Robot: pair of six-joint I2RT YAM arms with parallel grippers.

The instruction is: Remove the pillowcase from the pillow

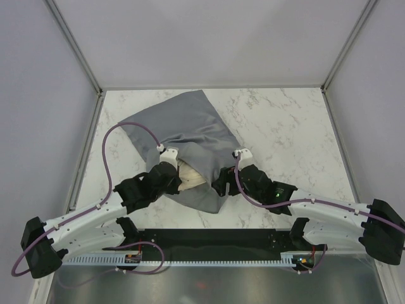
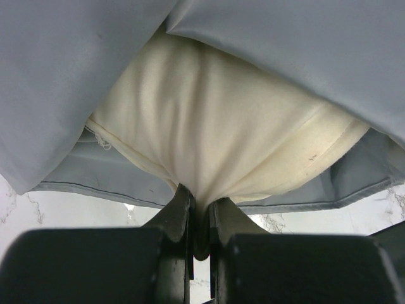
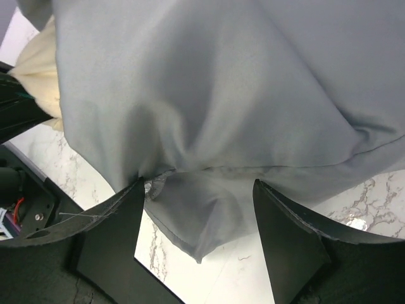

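The grey pillowcase [image 1: 190, 130] lies diagonally on the marble table, its open end towards the arms. The cream pillow [image 1: 190, 175] pokes out of that opening. In the left wrist view the pillow [image 2: 215, 126] bulges out under the grey case [image 2: 63, 76]. My left gripper [image 2: 201, 212] is shut on a pinch of cream pillow fabric; in the top view it [image 1: 175, 172] is at the opening. My right gripper [image 1: 223, 183] is at the case's near corner. Its jaws [image 3: 198, 187] stand wide open around the grey case hem [image 3: 202, 221], and the pillow [image 3: 38, 69] shows at the left.
White marble table [image 1: 285, 126] inside a grey-walled enclosure with metal frame posts. A black base plate [image 1: 209, 240] and cable rail run along the near edge. Purple cables [image 1: 126, 130] loop over each arm.
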